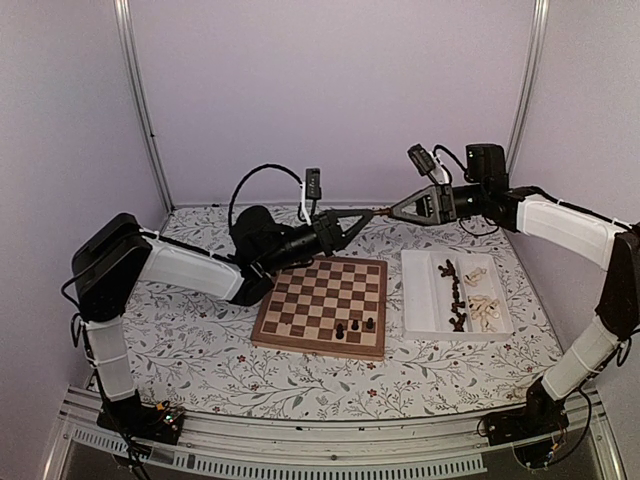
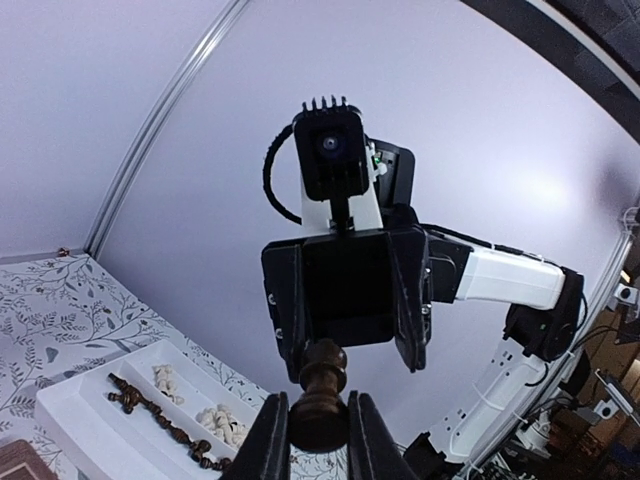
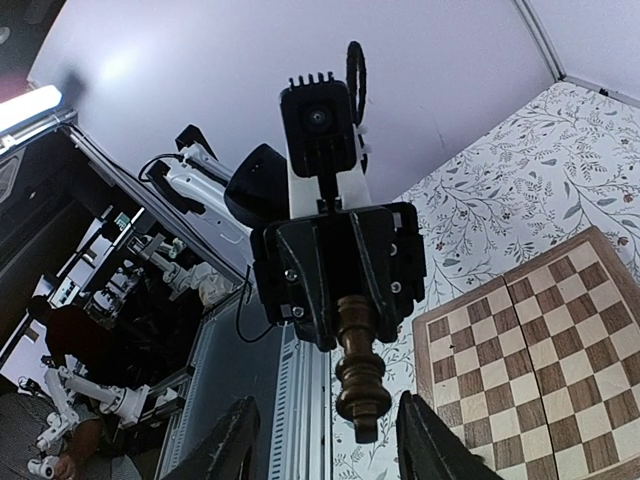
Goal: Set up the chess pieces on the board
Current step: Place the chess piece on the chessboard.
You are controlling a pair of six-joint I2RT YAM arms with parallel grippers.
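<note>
My left gripper (image 1: 371,214) and right gripper (image 1: 387,211) meet tip to tip in the air above the far edge of the board (image 1: 318,345). In the left wrist view my left gripper (image 2: 318,402) is shut on the wide base of a dark chess piece (image 2: 324,372). Its head points at the right gripper (image 2: 345,345), whose jaws stand apart around it. In the right wrist view my right gripper (image 3: 330,425) is open, with the piece (image 3: 358,385) between its fingers and not touched. Three dark pieces (image 1: 354,325) stand on the board's near right squares.
A white compartment tray (image 1: 420,300) lies right of the board, with dark pieces (image 1: 453,290) in its middle slot and cream pieces (image 1: 486,309) in its right slot. The tray also shows in the left wrist view (image 2: 75,425). The floral cloth (image 1: 190,320) covers the table.
</note>
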